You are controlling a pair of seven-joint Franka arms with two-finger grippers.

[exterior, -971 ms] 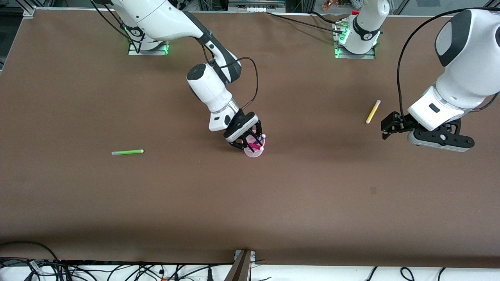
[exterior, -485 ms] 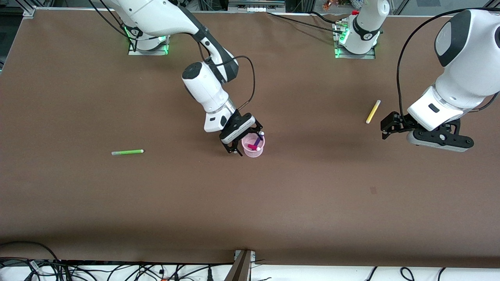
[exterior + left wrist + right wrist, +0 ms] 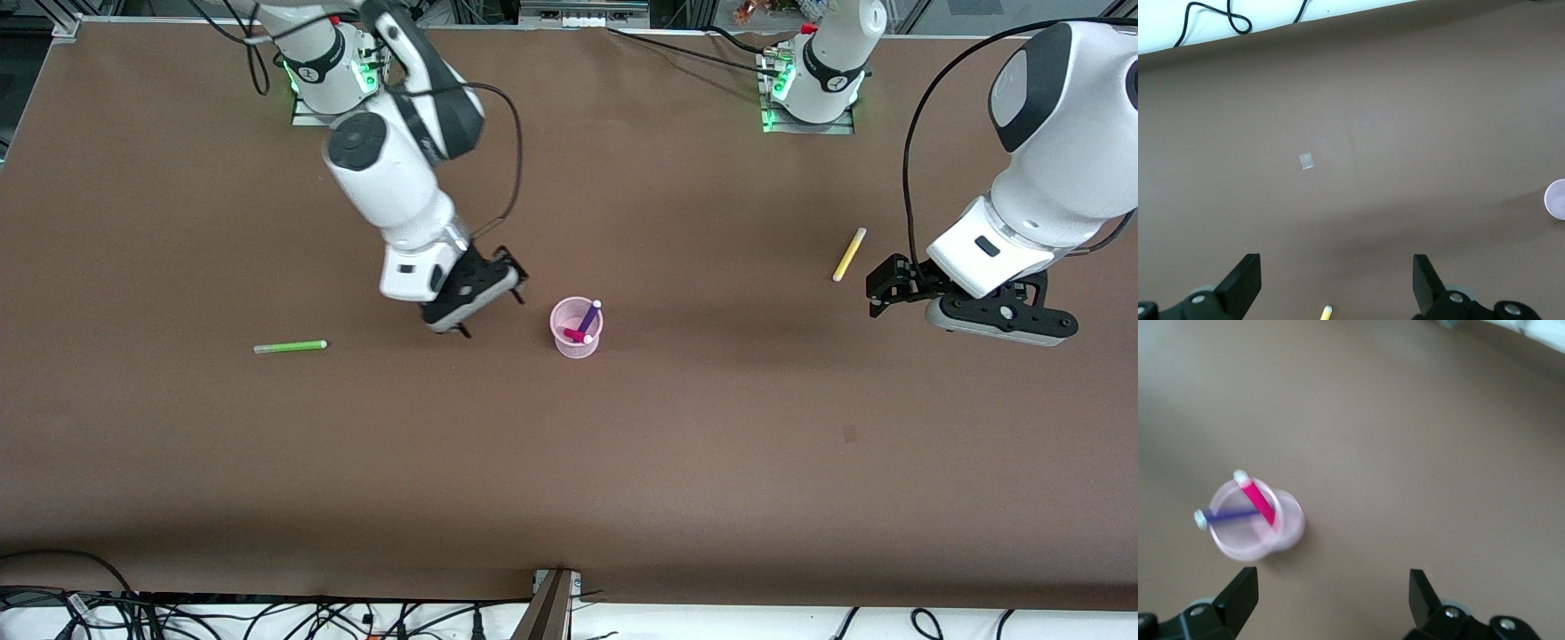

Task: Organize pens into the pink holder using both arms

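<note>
The pink holder [image 3: 576, 331] stands mid-table with a purple pen [image 3: 589, 316] and a magenta pen [image 3: 575, 336] leaning inside it. My right gripper [image 3: 491, 314] hangs open and empty just beside the holder, toward the right arm's end. In the right wrist view the holder [image 3: 1255, 522] shows both pens, ahead of the open right gripper [image 3: 1331, 590]. A green pen [image 3: 290, 347] lies flat toward the right arm's end. A yellow pen [image 3: 849, 254] lies toward the left arm's end, close to my open, empty left gripper [image 3: 880, 289]. Its white tip [image 3: 1327, 311] shows between the left gripper's [image 3: 1336, 272] fingers.
The brown table [image 3: 711, 462] carries a small pale patch [image 3: 849, 434], nearer the front camera than the yellow pen. Cables [image 3: 267, 613] run along the table's near edge. The arm bases [image 3: 809, 98] stand at the edge farthest from the camera.
My right gripper has opened, leaving the magenta pen in the holder, and has drawn back from over the holder toward the right arm's end. The left arm waits unmoved.
</note>
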